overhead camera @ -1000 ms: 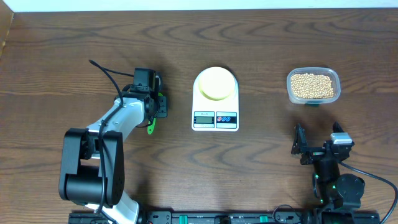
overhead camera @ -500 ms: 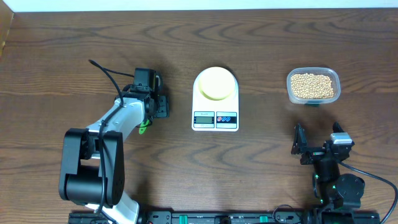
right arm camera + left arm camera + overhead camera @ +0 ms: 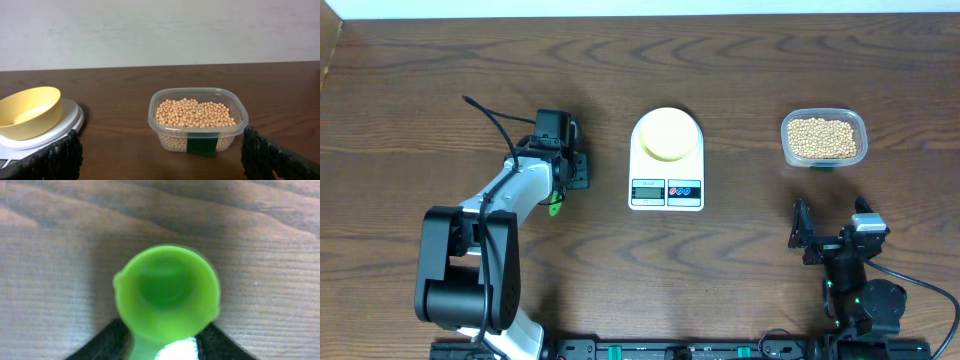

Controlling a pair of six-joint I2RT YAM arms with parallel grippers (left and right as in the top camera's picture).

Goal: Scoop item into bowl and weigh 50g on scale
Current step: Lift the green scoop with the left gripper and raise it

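- Securing the green scoop (image 3: 167, 292) looks like your current step. The left gripper (image 3: 162, 347) is partly open astride the handle, but I cannot tell if it grips.
- Next you need the beans (image 3: 194, 112) in the tub (image 3: 165, 127), well right of the bowl (image 3: 27, 110) on the scale (image 3: 666, 190).
- Your right gripper (image 3: 160, 155) stands wide open and empty.
- The scoop's handle is cut off, and the display is unreadable.

The bowl (image 3: 667, 133) sits on the scale (image 3: 666, 193), beans (image 3: 822, 138) in a tub (image 3: 785, 141) to its right, scoop (image 3: 555, 206) to its left.
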